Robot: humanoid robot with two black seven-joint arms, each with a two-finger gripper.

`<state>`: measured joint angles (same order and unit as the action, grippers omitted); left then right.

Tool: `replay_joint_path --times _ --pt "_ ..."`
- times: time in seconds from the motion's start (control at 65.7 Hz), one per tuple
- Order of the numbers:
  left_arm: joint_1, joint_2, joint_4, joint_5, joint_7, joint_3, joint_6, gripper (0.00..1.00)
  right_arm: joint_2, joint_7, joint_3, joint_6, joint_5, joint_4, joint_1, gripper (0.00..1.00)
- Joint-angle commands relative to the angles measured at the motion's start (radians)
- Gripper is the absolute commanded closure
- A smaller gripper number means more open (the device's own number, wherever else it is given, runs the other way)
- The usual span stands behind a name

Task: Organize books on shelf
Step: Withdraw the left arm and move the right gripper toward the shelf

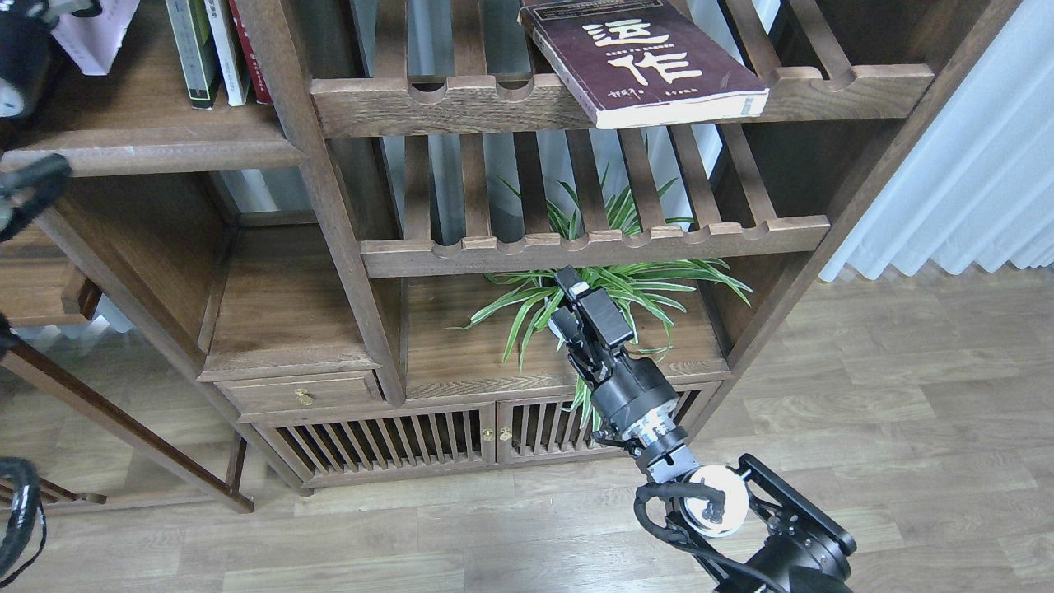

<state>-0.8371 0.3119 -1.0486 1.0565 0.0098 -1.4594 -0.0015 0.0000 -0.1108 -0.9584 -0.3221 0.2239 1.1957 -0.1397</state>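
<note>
A thick maroon book with cream characters lies flat on the upper slatted rack, one corner sticking out past the front rail. At the top left, my left gripper is mostly cut off by the frame edge. It holds a pale lavender book above the solid dark-brown shelf. A grey-green book stands upright on that shelf beside a white spine and a red spine. My right gripper hangs low in front of the plant, seen from behind, and its fingers are spread apart.
A spider plant in a white pot sits in the lower compartment behind my right gripper. Two slatted racks span the middle bay. A drawer and slatted doors lie below. A white curtain hangs at the right.
</note>
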Motion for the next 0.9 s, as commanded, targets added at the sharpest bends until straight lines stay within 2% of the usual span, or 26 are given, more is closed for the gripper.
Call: replay_joint_path --times 0.0,0.304,0.608,0.7,0.715,0.806,0.882 --pt "-0.016 -0.005 0.025 -0.012 -0.001 0.024 0.029 1.0 0.0 0.003 0.0 0.0 0.0 -0.002 0.0 0.02" --pt "-0.01 0.006 0.024 -0.016 0.033 0.05 0.014 0.96 0.0 0.008 0.033 0.0 0.0 -0.004 -0.003 0.02" --pt "-0.004 0.01 0.041 -0.016 -0.01 0.076 0.008 0.93 0.0 0.008 0.035 0.0 0.002 -0.004 -0.001 0.02" --pt "-0.002 0.009 0.041 -0.016 -0.011 0.077 0.008 0.87 0.0 0.006 0.035 0.0 0.003 -0.004 -0.003 0.02" --pt "-0.001 0.009 0.041 -0.016 -0.013 0.079 0.008 0.82 0.0 0.008 0.035 0.0 0.003 -0.004 -0.003 0.02" --pt "0.0 0.01 0.041 -0.016 -0.013 0.086 0.008 0.7 0.0 0.008 0.035 0.0 0.003 -0.004 -0.003 0.02" --pt "-0.001 0.007 0.041 -0.016 -0.013 0.088 0.009 0.67 0.0 0.008 0.035 0.0 0.003 -0.004 -0.006 0.02"
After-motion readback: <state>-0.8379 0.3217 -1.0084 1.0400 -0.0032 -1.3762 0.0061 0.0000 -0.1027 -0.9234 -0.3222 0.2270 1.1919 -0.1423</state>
